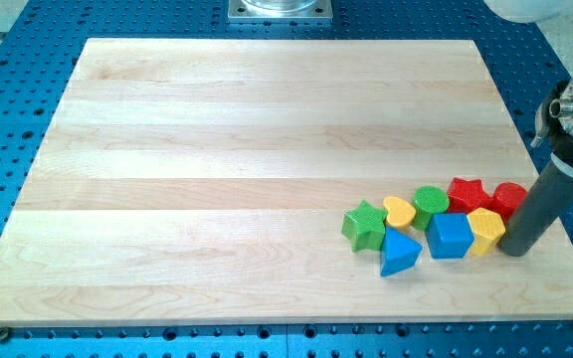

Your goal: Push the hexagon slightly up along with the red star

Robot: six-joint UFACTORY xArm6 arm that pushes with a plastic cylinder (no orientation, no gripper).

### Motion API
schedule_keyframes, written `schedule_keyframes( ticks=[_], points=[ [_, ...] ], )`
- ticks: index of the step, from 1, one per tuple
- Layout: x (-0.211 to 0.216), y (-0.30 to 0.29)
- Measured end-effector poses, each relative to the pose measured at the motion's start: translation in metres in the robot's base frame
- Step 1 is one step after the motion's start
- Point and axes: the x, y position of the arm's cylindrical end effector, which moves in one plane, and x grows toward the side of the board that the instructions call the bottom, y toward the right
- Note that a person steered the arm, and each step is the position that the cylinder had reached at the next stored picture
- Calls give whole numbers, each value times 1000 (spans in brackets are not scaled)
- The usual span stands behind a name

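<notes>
Camera view: my tip [516, 250] parked at the right end of the block cluster, low right on the wooden board [217, 149].

No gripper on this rig, so nothing is grasped; the rod only pushes. My tip sits just right of the yellow hexagon [486, 230], touching or nearly so, and just below the red cylinder [510, 199]. The red star [466, 194] lies directly above the hexagon, beside the green cylinder [431, 204]. Blue cube [450, 237], blue triangle [400, 253], yellow heart [399, 211] and green star [364, 225] trail leftward. Judgement: approach step, push not begun. Next I should get under the hexagon's bottom edge, then drive briefly toward the view's top so the hexagon carries the star.
</notes>
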Motion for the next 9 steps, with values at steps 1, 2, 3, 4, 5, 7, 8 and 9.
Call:
schedule_keyframes(
  ticks=[1, 2, 3, 4, 5, 7, 8, 9],
  points=[
    [18, 4],
    [52, 7],
    [63, 7],
    [32, 7],
    [29, -8],
    [15, -14],
    [15, -21],
    [20, -26]
  ],
)
